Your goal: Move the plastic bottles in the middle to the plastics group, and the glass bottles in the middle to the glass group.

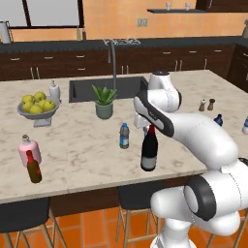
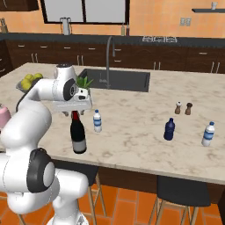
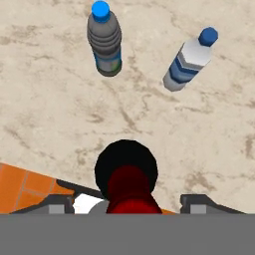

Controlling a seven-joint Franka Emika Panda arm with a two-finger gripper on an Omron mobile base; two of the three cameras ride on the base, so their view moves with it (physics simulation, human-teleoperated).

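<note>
The tall dark wine bottle (image 1: 148,154) (image 2: 78,137) stands upright near the counter's front edge. My gripper (image 1: 149,127) (image 2: 75,112) (image 3: 128,203) is down over its red foil neck (image 3: 130,191). The fingers (image 3: 61,204) stand on either side of the neck with a gap on each side, so the gripper is open. A small clear water bottle (image 1: 124,135) (image 2: 97,121) (image 3: 104,45) stands just beyond it, with a second one (image 3: 190,62) beside it. The pink bottle (image 1: 28,149) and brown red-capped bottle (image 1: 33,167) stand at the left. The dark blue bottle (image 2: 169,129) and a clear bottle (image 2: 208,134) stand at the right.
A potted plant (image 1: 104,101) stands behind the middle bottles, in front of the sink (image 1: 87,89). A fruit bowl (image 1: 38,107) and a white soap dispenser (image 1: 54,91) are at the back left. Salt and pepper shakers (image 2: 183,108) stand behind the right group. Stools stand under the counter's front edge.
</note>
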